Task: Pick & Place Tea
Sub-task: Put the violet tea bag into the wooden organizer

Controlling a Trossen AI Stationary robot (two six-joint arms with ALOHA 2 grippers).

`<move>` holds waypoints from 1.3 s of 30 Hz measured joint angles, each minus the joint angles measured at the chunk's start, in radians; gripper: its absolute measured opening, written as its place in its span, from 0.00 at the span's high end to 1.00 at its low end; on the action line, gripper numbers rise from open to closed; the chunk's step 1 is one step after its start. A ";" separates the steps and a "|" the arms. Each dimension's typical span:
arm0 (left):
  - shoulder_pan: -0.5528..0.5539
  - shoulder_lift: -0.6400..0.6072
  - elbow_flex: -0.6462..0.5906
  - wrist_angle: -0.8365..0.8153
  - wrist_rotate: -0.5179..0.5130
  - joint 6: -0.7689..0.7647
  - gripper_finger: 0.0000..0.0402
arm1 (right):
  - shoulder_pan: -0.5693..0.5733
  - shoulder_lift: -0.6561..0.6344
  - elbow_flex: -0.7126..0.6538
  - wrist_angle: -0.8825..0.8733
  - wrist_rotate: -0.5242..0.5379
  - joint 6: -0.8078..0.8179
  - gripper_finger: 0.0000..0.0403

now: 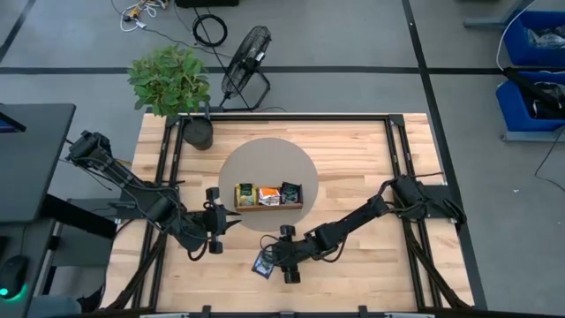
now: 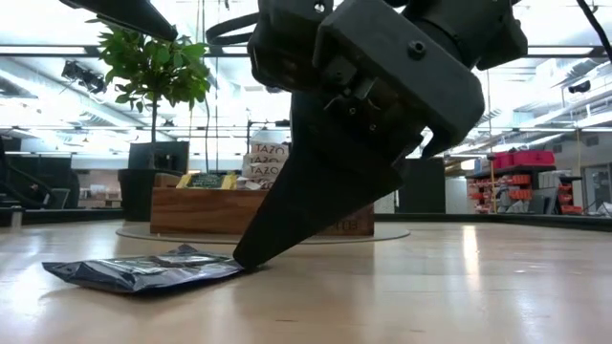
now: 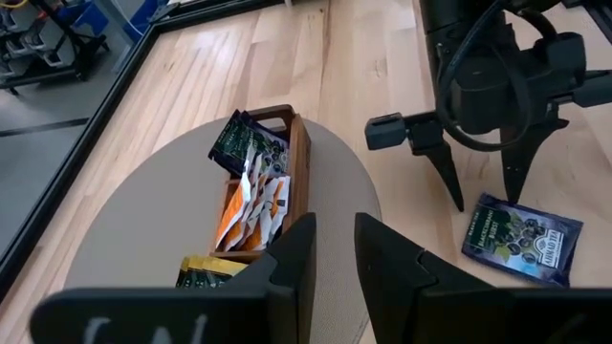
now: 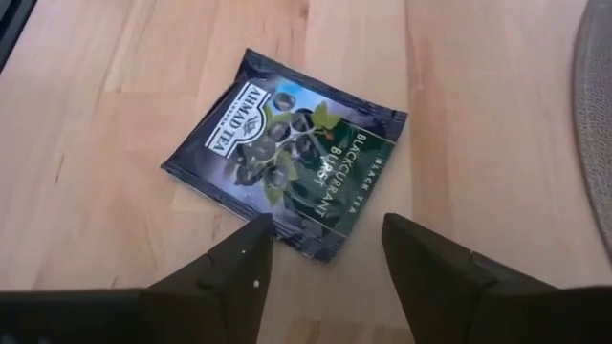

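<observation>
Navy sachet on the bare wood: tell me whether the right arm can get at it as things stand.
Probably yes. The right end effector stands open at the edge of the navy sachet, which lies flat on the table with nothing over it.

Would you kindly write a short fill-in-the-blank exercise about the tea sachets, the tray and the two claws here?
1. The dark navy sachet lying on the bare table is printed with the flavour ____.
2. The wooden tray of sachets stands on a round ____ mat.
3. The ____ claw has its fingers open at that sachet's edge.
4. The left claw waits beside the tray, holding ____.

Missing words: blackcurrant; grey; right; nothing
</observation>
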 joint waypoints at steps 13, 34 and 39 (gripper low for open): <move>0.001 0.000 0.000 0.000 0.000 0.000 0.80 | -0.002 -0.004 0.002 -0.067 0.040 0.085 0.62; 0.000 0.000 0.000 0.000 0.000 0.000 0.80 | 0.005 -0.042 0.008 -0.072 0.042 0.232 0.44; 0.000 0.000 0.000 0.000 0.000 0.001 0.80 | 0.014 -0.001 0.012 -0.043 0.056 0.239 0.39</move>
